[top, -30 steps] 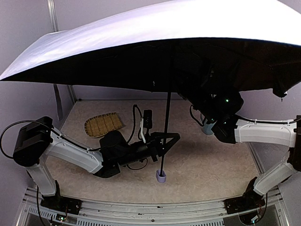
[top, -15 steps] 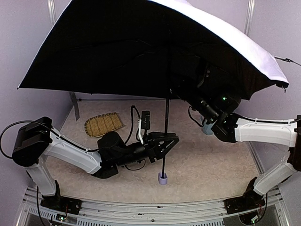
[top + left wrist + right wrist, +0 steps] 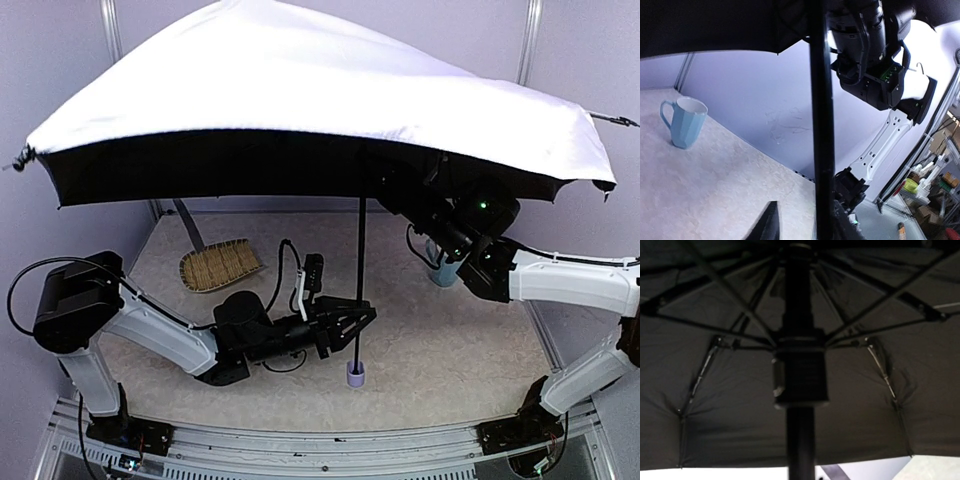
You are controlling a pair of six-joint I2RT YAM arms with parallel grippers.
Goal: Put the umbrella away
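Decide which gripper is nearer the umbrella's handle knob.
Left. The left gripper flanks the shaft just above the knob; the right gripper is high up under the canopy, by the shaft's top.

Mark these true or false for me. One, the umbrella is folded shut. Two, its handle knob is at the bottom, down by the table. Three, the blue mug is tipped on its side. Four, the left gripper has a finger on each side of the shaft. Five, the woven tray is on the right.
1. False. The umbrella is fully open, canopy spread above both arms.
2. True. The handle knob sits low, at the table.
3. False. The blue mug stands upright.
4. True. The left gripper straddles the shaft.
5. False. The woven tray lies on the left.
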